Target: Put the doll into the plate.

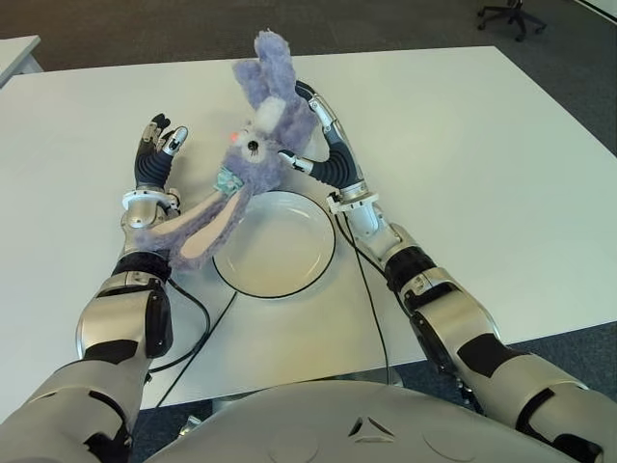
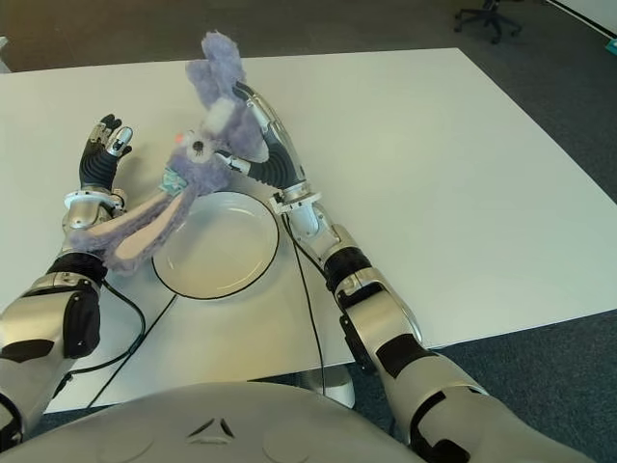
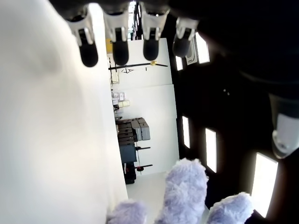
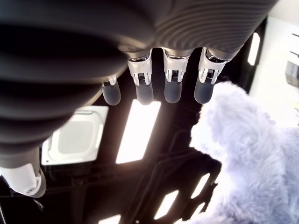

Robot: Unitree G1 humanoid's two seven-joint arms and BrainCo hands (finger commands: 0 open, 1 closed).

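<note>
The doll (image 1: 262,125), a fluffy purple rabbit, leans against the palm of my right hand (image 1: 316,121) just past the far rim of the plate (image 1: 280,258). Its long ears (image 1: 198,230) hang down to the left and drape over my left wrist. The right hand's fingers (image 4: 170,88) are stretched out straight beside the fur, not curled round it. My left hand (image 1: 159,140) stands left of the doll with its fingers (image 3: 117,44) spread and nothing in them. The plate is white with a dark rim and holds nothing.
The white table (image 1: 482,174) stretches wide to the right and far side. Black cables (image 1: 371,309) run over its front edge by both arms. An office chair (image 1: 511,14) stands on the floor at the far right, and another table corner (image 1: 14,53) shows at the far left.
</note>
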